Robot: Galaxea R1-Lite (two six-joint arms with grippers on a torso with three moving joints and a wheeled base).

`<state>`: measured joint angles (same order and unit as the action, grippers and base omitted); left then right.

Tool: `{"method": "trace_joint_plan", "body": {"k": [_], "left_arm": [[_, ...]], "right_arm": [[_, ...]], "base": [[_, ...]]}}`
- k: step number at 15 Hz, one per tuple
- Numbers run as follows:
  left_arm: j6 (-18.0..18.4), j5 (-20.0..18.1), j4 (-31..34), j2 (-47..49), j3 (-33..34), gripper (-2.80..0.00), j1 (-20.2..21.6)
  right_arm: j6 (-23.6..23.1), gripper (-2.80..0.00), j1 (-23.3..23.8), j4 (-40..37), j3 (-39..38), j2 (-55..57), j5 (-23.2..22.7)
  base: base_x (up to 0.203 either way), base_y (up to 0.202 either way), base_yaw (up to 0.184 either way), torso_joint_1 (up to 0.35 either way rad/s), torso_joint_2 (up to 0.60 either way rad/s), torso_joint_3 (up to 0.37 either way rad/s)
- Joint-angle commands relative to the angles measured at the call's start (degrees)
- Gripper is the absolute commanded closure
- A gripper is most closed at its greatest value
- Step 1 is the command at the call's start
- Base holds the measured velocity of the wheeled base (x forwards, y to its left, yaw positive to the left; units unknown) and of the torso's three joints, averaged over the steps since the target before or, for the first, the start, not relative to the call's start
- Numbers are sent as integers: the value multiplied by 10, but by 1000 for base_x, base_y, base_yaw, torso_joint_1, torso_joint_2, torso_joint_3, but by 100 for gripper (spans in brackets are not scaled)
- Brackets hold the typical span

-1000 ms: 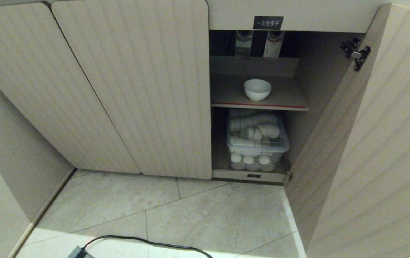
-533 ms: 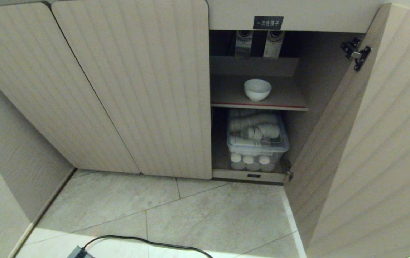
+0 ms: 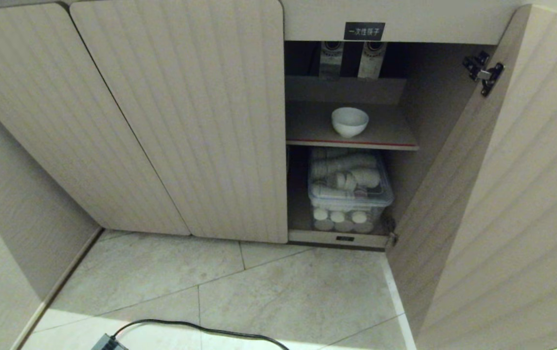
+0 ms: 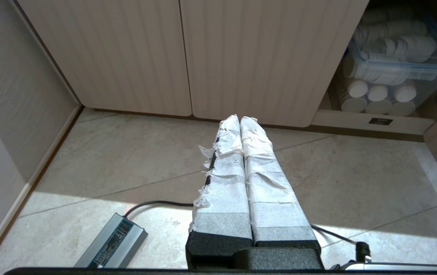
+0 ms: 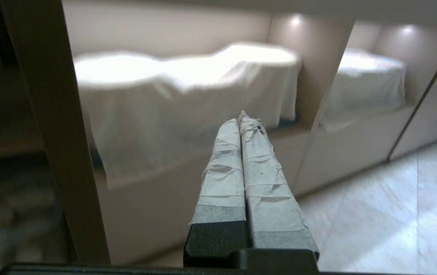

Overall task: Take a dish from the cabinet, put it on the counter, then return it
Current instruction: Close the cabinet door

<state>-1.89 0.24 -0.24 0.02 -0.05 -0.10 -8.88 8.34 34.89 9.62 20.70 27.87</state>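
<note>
The main risk is the reach itself — the white bowl [image 3: 350, 121] sits upright on the red-edged shelf [image 3: 385, 144] inside the cabinet [image 3: 186, 121], with little headroom under the ledge above, so a gripper coming in tilted could clip the shelf lip or nudge the glossy dish backward rather than seat around its rim. Both grippers have their fingers pressed together and empty, so the working one must spread before it enters.

Going left to right: the left gripper [image 4: 239, 119] hangs low over the floor tiles in front of the closed ribbed doors, near a grey power brick [image 4: 112, 246] and its black cable [image 3: 200, 330] — a snag if the base rolls. Below the bowl, a clear plastic bin [image 3: 351, 192] of stacked white cups fills the lower compartment. Further right the open door [image 3: 512, 194] stands wide; the right gripper [image 5: 244, 119] is beside a brown panel edge, facing white-draped furniture, and could strike that door as it swings inward
</note>
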Motion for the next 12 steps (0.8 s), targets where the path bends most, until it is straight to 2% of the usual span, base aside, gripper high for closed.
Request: {"method": "trace_joint_plan", "body": {"k": [1,4,6,9,12], "left_arm": [[0,0,0,0,0,0,0],[0,0,0,0,0,0,0],[0,1,0,0,0,0,0],[0,0,0,0,0,0,0],[0,0,0,0,0,0,0]], "right_arm": [[8,0,-1,-67,1,3,-1],[10,0,-3,-106,-6,4,-10],[7,0,-6,-128,-8,5,-35],[10,0,-22,-124,-18,2,-42],[47,0,-44,-117,-28,0,-42]], "base": [[0,0,0,0,0,0],[0,0,0,0,0,0],[0,0,0,0,0,0],[0,0,0,0,0,0],[0,0,0,0,0,0]]}}
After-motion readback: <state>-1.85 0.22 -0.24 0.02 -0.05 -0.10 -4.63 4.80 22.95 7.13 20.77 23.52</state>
